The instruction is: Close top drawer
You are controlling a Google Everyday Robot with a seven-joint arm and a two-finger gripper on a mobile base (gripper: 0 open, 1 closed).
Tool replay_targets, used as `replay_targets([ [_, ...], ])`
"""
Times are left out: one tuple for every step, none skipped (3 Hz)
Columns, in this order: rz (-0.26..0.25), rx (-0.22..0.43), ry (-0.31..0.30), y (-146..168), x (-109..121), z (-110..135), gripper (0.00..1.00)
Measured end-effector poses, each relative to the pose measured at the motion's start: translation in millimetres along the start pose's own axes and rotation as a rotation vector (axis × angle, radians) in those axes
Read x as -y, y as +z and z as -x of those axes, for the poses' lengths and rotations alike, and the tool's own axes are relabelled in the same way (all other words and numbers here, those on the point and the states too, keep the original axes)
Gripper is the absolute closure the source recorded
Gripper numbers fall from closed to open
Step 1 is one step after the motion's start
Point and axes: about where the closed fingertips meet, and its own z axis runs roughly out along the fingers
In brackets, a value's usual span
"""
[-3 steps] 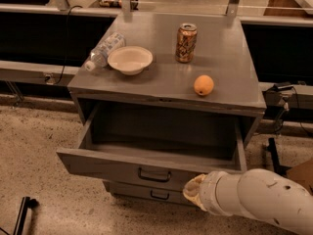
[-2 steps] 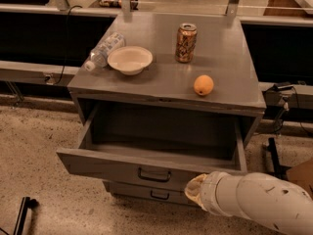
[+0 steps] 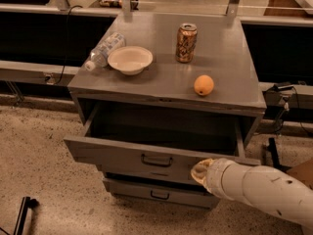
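Note:
The top drawer [image 3: 122, 153] of the grey cabinet stands pulled out and looks empty inside. Its small black bar handle [image 3: 156, 160] is centred on the front. My white arm reaches in from the lower right. The gripper [image 3: 197, 172] at its end is against the right part of the drawer front, to the right of the handle. The gripper's fingers are visible and shut.
On the cabinet top [image 3: 230, 67] lie a plastic bottle [image 3: 103, 50], a white bowl [image 3: 130, 59], a soda can [image 3: 186, 42] and an orange [image 3: 204, 85]. A lower drawer [image 3: 161, 194] sits under the open one. A black object [image 3: 22, 214] stands on the floor at lower left.
The gripper stays against the drawer front; the arm has pushed the drawer partly shut between the frames.

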Motion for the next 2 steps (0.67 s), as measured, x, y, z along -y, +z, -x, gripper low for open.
replay_targets([
  [-0.019, 0.058, -0.034, 15.9, 29.7, 4.0, 1.0],
  [0.005, 0.143, -0.051, 22.8, 41.6, 13.0, 1.0],
])
